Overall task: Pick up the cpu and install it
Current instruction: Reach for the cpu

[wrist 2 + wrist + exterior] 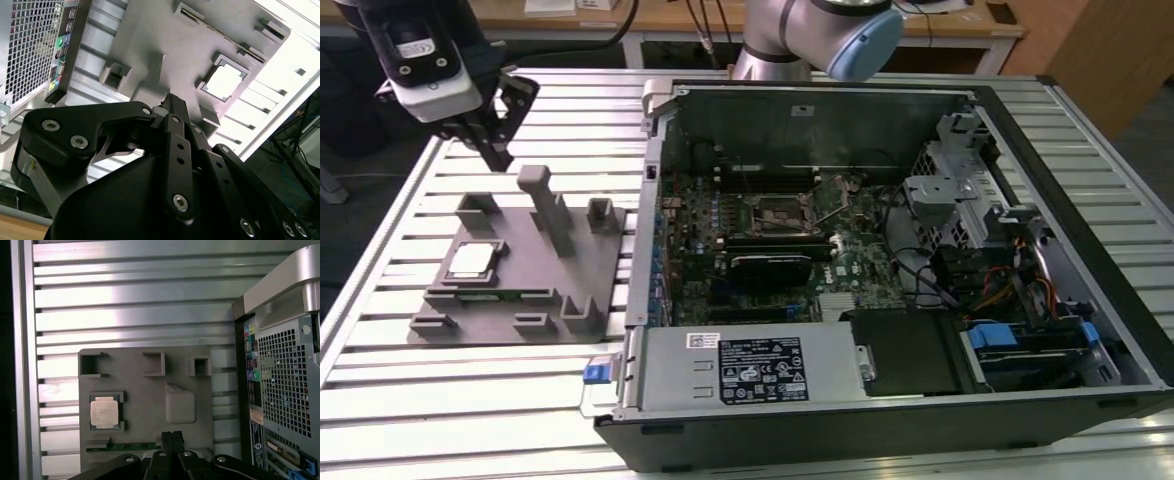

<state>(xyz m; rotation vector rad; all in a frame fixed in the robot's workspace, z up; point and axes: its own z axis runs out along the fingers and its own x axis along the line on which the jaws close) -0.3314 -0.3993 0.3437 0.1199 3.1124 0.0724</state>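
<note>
The cpu [471,262] is a flat square chip with a silver top. It lies in a recess on the grey fixture plate [574,275], on the exterior view's left. Both wrist views show the cpu [104,412] [224,80] seated in its pocket. My gripper [496,155] hangs high above the fixture plate, well clear of the chip. Its dark fingers [172,436] [172,102] are pressed together with nothing between them. The motherboard socket [781,212] sits inside the open computer case.
The open computer case [1067,120] fills the exterior view's right, with drive bays, cables and a power supply [747,365]. Tall posts [540,200] rise from the fixture. A green memory stick [125,446] lies in a slot beside the chip. The table [400,400] is ribbed aluminium.
</note>
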